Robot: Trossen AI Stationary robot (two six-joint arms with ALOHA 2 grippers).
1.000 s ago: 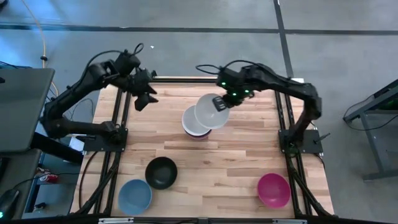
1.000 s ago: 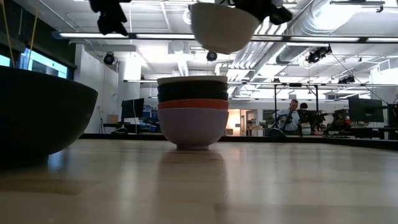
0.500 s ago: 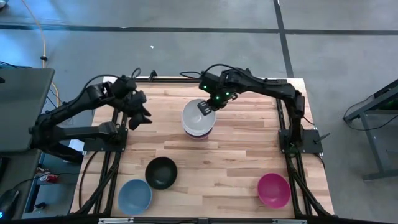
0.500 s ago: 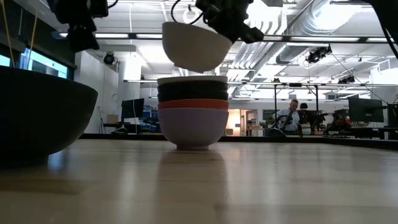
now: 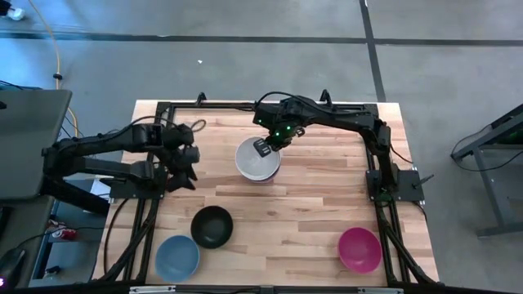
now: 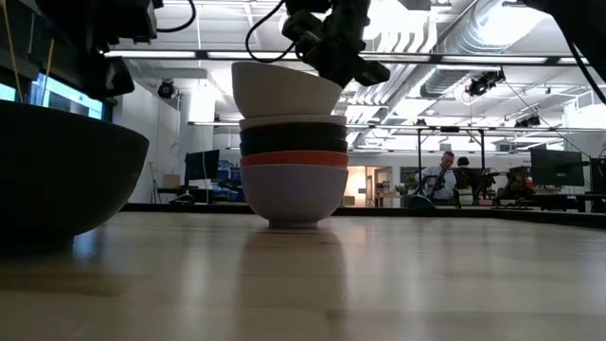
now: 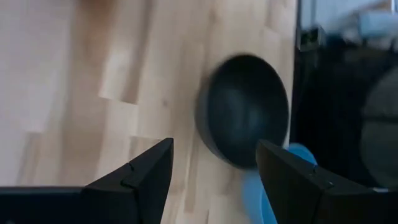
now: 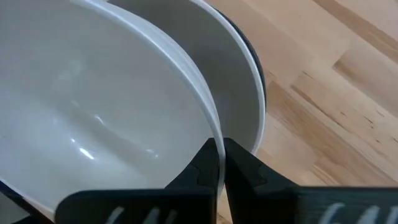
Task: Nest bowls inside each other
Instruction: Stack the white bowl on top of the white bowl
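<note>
A white bowl [image 6: 284,90] hangs in my right gripper [image 5: 264,149] right over the stack [image 5: 258,163] in the middle of the table. The stack holds a white bowl [image 6: 292,123], a black one [image 6: 294,142], a red one [image 6: 294,159] and a lavender one [image 6: 294,194] whose base stands on the wood. Loose bowls sit along the near edge: black [image 5: 212,226], light blue [image 5: 177,256] and magenta [image 5: 359,249]. My left gripper [image 5: 183,168] is open, left of the stack, above bare wood; its wrist view shows the black bowl [image 7: 245,112]. My right gripper pinches the white bowl's rim [image 8: 214,134] on its far-right side, one finger [image 8: 199,168] inside and one [image 8: 244,167] outside. The fingers come from above, slanting from the far right. The bowl is slightly tilted, its bottom [image 6: 284,114] at the rim of the stack's top white bowl [image 8: 252,93].
Bare wood lies around the stack and between it and the near-edge bowls. Black frame rails [image 5: 159,204] run along the table's left and right sides. People [image 6: 445,175] sit in the room far behind the table.
My right gripper has carried the white bowl left and down, from above and to the right of the stack to sitting on its top bowl. My left arm has swung from the far left corner toward the near edge and dropped lower.
</note>
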